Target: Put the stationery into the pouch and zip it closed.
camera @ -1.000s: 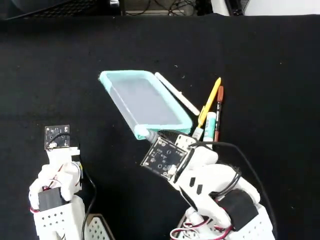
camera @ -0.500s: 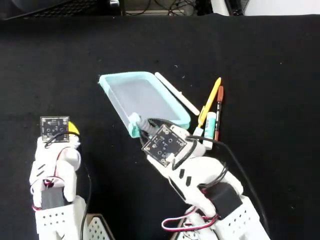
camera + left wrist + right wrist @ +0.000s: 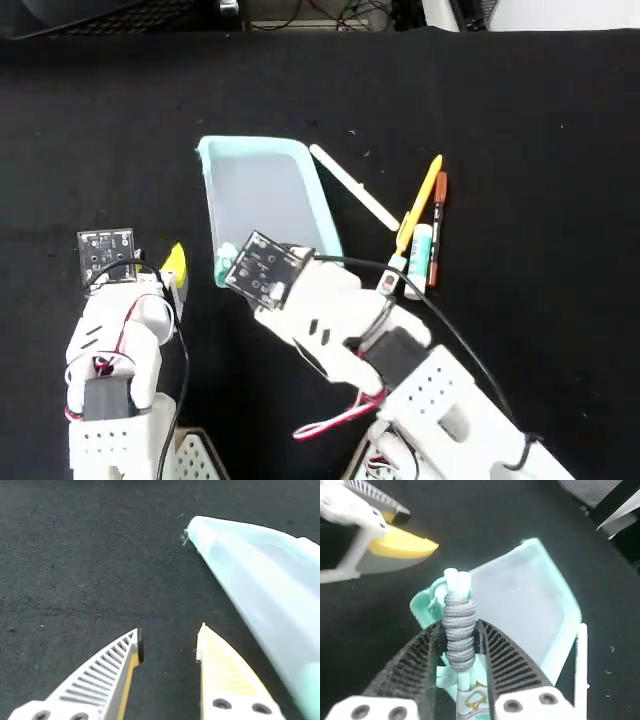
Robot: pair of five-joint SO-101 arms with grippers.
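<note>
The translucent teal pouch (image 3: 262, 196) lies mid-table, its long side running away from the arms. My right gripper (image 3: 460, 631) is shut on the grey cord zipper pull (image 3: 459, 621) at the pouch's near end (image 3: 224, 268). My left gripper (image 3: 169, 639) stands open just left of that end, low over the cloth with nothing between its fingers; its yellow finger (image 3: 175, 262) shows from above. To the right of the pouch lie a white pen (image 3: 352, 186), a yellow pen (image 3: 421, 198), a brown pen (image 3: 437, 226) and a short white-and-teal stick (image 3: 421, 249).
A black cloth (image 3: 530, 150) covers the table. The right arm's body (image 3: 340, 330) stretches from the front right across to the pouch, close to the stationery. Cables and dark equipment (image 3: 300, 12) sit beyond the far edge.
My right gripper has dragged the pouch's near end to the left, swinging the pouch from a diagonal to nearly straight. The left gripper has turned a little toward the pouch.
</note>
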